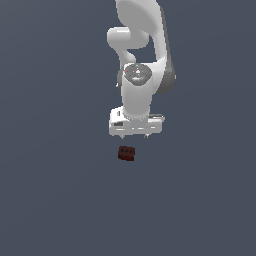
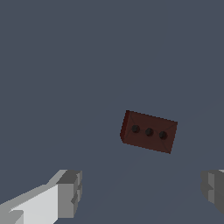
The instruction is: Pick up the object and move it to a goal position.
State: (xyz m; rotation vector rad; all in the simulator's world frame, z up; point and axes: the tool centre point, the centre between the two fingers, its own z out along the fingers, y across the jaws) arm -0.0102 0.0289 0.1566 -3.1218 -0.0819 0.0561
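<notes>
Item: brick (image 2: 149,131), reddish-brown, three dark spots on one face (wrist view); lies on the table (image 1: 50,200), apart from the arm. Gripper (image 1: 135,136): fingers spread wide, empty, above it. Risk: brick sits skewed and off-centre between the fingers; closing unaligned could knock it aside.

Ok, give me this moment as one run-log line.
phase: approach | gripper: open, empty, above object | small dark reddish-brown brick: on grey surface, ungrasped, three dark spots on top | goal: not visible
</notes>
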